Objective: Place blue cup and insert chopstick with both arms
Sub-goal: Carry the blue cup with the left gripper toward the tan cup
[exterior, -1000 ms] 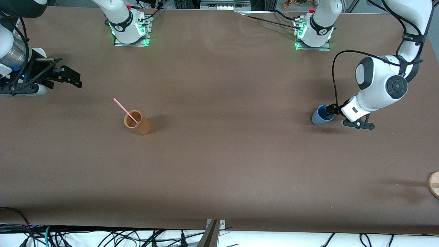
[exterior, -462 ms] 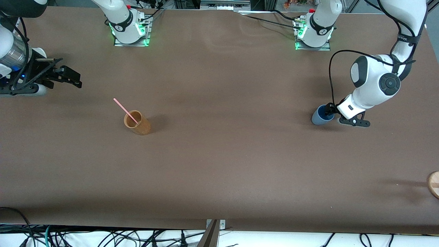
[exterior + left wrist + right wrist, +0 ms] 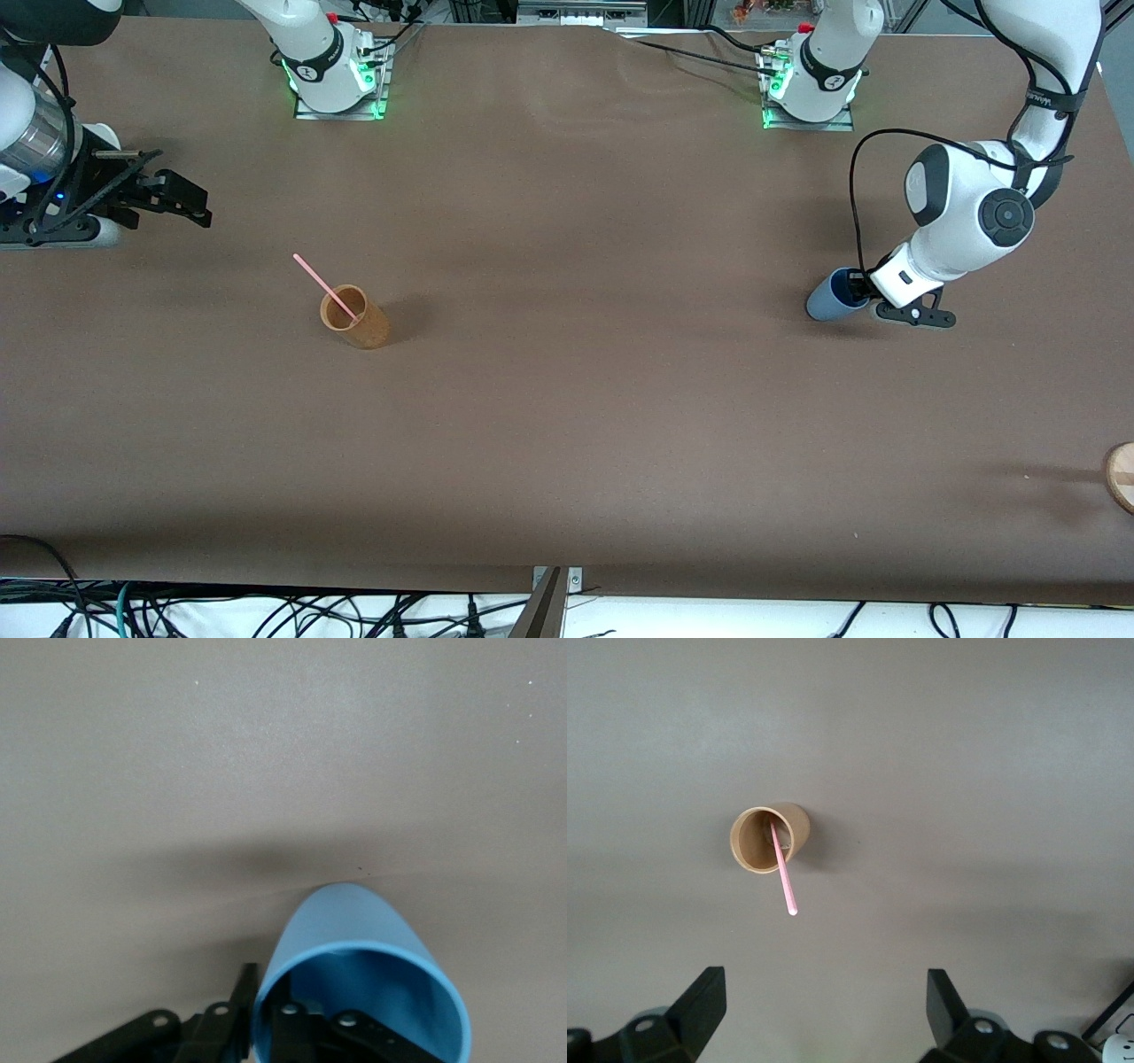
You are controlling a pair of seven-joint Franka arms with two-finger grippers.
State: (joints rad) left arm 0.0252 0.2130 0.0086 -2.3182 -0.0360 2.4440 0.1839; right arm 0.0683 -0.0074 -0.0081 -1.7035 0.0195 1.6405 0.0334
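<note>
My left gripper is down at the small blue-grey tapered plastic cup, which stands on the brown table toward my left arm's end, roughly midway between the edge where my bases stand and the edge nearest the front camera. My fingers are clamped on the cup's rim, one inside the mouth and one outside against the wall, as my left wrist view shows; the cup looks tipped in the grip, its mouth turned toward my wrist, though I cannot tell whether its base has left the table. My right gripper waits in the air over the table's edge at my right arm's end, its two black fingers spread wide apart with nothing between them. Below it in my right wrist view, the tall tan-brown wooden-looking cylindrical cup stands upright on the table, nearer the front camera than my right base, with the thin straight pink chopstick leaning inside it. In the front view that brown cup sits well apart from the blue cup, and the chopstick slants out over its rim toward my right arm's end. A round pale wooden disc shows at the table's edge at my left arm's end, near the corner closest to the front camera.
</note>
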